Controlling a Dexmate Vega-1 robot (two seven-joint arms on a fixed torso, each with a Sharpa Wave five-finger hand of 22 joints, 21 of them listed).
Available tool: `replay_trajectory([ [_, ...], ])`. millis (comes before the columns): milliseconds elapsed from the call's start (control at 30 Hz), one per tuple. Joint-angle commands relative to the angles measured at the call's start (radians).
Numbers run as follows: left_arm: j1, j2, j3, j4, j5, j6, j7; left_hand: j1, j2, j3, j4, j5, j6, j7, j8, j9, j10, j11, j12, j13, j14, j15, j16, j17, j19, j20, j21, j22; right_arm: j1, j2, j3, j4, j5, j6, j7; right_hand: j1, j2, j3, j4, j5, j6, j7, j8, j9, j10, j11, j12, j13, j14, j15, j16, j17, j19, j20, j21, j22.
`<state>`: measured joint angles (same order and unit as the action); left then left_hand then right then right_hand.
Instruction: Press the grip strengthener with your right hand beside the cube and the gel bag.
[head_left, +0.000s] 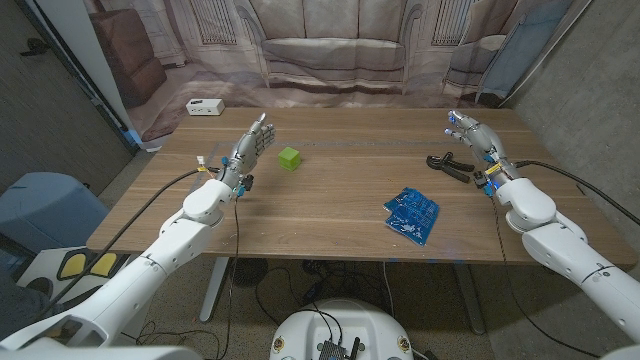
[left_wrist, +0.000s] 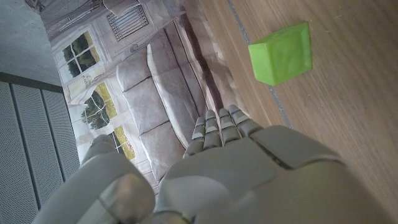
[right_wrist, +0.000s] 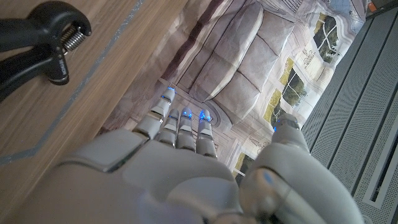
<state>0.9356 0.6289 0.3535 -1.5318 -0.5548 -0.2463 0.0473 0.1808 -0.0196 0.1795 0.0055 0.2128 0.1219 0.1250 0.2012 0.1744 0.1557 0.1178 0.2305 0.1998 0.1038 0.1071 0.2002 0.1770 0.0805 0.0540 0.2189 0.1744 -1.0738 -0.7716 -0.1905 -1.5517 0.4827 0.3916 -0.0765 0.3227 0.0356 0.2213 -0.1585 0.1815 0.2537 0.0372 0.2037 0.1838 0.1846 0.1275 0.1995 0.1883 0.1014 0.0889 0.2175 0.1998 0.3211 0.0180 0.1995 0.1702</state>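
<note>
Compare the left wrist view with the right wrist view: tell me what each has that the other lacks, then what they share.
The left wrist view has the green cube on the table beyond the left hand, whose fingers are extended and hold nothing. The right wrist view has the black grip strengthener with its metal spring, lying on the wood beside the right hand, also extended and empty. Both share the wooden table and the printed sofa backdrop behind it.
</note>
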Motion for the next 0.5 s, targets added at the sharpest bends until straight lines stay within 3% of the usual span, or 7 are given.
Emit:
replay_trajectory([
  [33,0.01,0.001,0.014,-0.103,0.029,0.097,0.099,0.011,-0.001,0.003,-0.005,-0.002,0.01,0.011,0.004,0.003,0.008,0.004,0.005,0.001,0.012,0.0,0.006,0.003,0.008,0.001,0.008,0.003,0.01,-0.004,0.022,0.068,0.036,0.065,0.067,0.02,0.005,0.013,0.001,0.002,-0.007,0.014,-0.006,0.002,-0.015,0.004,-0.003,0.004,-0.01,0.0,-0.004,0.004,-0.009,0.0,-0.004,0.001],
  [233,0.022,0.01,0.011,-0.156,0.042,0.124,0.129,0.013,0.001,0.003,-0.007,-0.002,0.012,0.011,0.003,0.004,0.011,0.002,0.005,0.0,0.018,0.002,0.006,0.003,0.007,0.003,0.005,0.003,0.008,-0.019,0.032,0.067,0.044,0.052,0.072,0.025,0.003,0.014,0.001,0.001,-0.027,0.043,-0.014,0.002,-0.011,0.012,-0.001,0.005,-0.007,0.0,-0.004,0.004,-0.008,0.001,-0.004,0.001],
  [500,0.042,0.005,0.009,-0.174,0.033,0.116,0.129,0.014,0.003,0.004,-0.008,-0.003,0.016,0.012,0.002,0.004,0.014,0.004,0.004,0.0,0.022,0.005,0.006,0.003,0.008,0.004,0.003,0.003,-0.012,-0.034,0.047,0.054,0.034,0.04,0.049,0.027,0.002,0.014,0.001,0.001,-0.033,0.054,-0.016,0.002,-0.008,0.016,0.0,0.005,-0.002,0.002,-0.003,0.004,-0.006,0.001,-0.004,0.001],
])
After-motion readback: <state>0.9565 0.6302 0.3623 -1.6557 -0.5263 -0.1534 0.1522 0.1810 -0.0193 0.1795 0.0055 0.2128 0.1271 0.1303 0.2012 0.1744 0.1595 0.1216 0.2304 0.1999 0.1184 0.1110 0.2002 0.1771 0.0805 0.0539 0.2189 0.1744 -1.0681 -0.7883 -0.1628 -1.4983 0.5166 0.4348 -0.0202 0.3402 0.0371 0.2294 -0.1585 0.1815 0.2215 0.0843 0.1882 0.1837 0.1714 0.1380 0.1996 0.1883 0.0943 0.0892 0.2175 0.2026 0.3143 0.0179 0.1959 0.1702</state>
